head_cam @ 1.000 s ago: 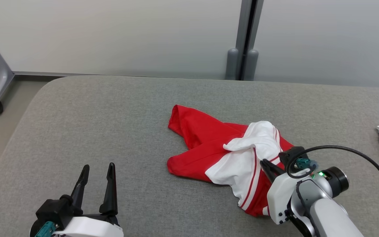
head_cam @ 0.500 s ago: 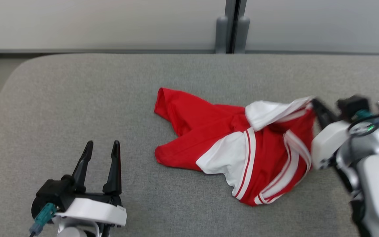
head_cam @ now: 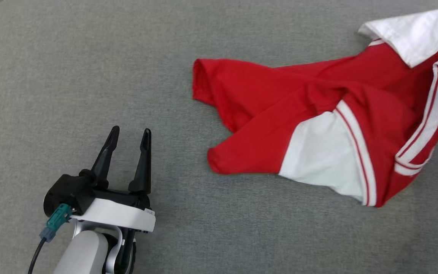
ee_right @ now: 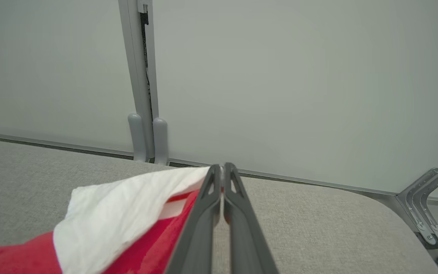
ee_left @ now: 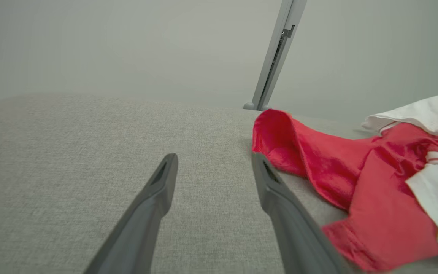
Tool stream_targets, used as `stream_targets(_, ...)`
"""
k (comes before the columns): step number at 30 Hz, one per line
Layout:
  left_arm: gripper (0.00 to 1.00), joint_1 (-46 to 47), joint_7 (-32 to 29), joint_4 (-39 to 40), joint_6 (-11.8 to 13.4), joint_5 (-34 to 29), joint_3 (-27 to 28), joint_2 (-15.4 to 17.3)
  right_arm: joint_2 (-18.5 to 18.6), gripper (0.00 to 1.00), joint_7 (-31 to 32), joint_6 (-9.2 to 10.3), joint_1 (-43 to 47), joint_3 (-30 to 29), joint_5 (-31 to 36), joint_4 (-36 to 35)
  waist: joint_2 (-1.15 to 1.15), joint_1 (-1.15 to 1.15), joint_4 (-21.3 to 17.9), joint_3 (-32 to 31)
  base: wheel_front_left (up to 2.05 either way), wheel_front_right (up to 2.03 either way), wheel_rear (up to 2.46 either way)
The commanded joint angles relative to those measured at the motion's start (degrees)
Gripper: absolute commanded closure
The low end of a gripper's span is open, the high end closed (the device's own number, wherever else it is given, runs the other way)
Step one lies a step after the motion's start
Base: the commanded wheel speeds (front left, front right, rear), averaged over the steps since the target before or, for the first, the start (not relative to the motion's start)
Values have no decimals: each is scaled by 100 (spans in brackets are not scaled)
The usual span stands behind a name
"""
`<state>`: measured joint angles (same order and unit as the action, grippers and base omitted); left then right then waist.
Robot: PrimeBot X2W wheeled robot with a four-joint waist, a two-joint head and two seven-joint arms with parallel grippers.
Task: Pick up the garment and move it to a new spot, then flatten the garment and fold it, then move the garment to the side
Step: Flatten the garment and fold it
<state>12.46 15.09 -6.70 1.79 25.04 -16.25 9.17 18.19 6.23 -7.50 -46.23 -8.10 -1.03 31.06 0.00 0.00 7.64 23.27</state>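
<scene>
Sprawling rumpled red-and-white garment

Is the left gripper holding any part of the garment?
No, in the head view the left gripper is open over the bare grey surface, well apart from the garment.

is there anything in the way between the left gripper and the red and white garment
Nothing visible. Only bare grey surface lies between the open left gripper and the garment, whose nearest red fold lies to the gripper's right. The right gripper is shut on its white edge.
</scene>
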Motion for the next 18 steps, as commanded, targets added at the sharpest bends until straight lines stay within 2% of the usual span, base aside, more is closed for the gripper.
stream_targets(1,0,124,8,-62,-47,-38,18,-2,107,100,-257,0,-217,-81,-106,287,0,0,99,66,0,0,0)
stream_targets(2,0,132,7,-101,-63,-45,14,-21,119,100,-409,0,-289,-148,-117,450,0,0,107,32,0,0,0)
stream_targets(3,0,127,8,-138,-77,-61,10,-42,96,82,-564,0,-344,-168,-147,604,0,0,111,-17,0,0,0)
stream_targets(4,0,119,8,-175,-91,-74,9,-58,105,57,-690,0,-408,-148,-193,799,0,0,112,-71,0,0,0)
stream_targets(5,0,103,8,-215,-107,-80,19,-65,98,0,-806,0,-440,-107,-220,974,0,0,102,-134,0,0,0)
stream_targets(12,0,-123,8,-390,-158,-90,105,-100,-222,0,-1571,0,-72,105,-179,1473,0,0,-121,-761,0,0,0)
stream_targets(18,0,-459,8,-470,-119,-78,229,-65,-656,0,-2050,0,775,689,-395,1041,0,0,-436,-1486,0,0,0)
